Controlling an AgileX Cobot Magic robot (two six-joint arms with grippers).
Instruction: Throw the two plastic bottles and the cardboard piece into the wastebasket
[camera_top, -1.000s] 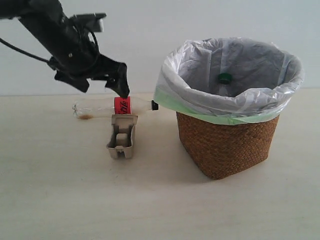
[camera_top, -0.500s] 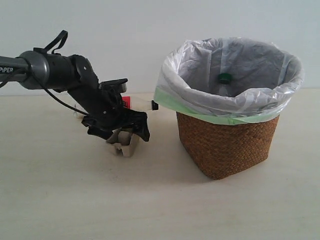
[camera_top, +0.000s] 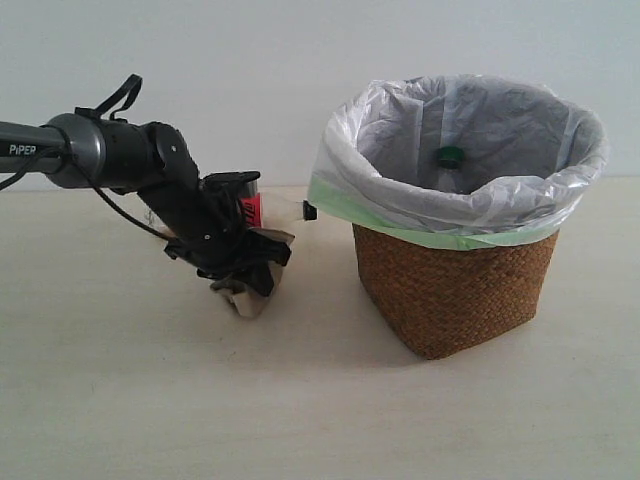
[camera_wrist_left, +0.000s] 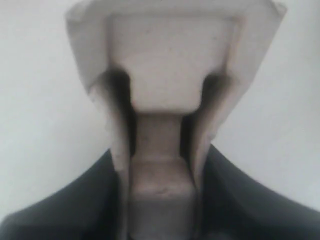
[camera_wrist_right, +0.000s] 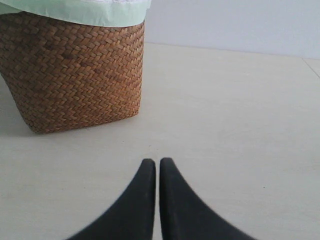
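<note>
The left gripper (camera_top: 252, 262) pinches the cardboard piece (camera_top: 243, 299) between its dark fingers (camera_wrist_left: 75, 210), left of centre on the desk (camera_top: 320, 400) and toward its far edge. The slim bottle (camera_top: 252, 207) lies on its side just behind, nearer that edge, with its black cap (camera_top: 310, 211) pointing at the wastebasket (camera_top: 450, 290), which stands right of centre. The stubby bottle's green cap (camera_top: 448, 155) shows inside the bag (camera_top: 400, 205). The right gripper (camera_wrist_right: 157, 165), tips pressed together on nothing, hangs low over the desk near the wastebasket.
</note>
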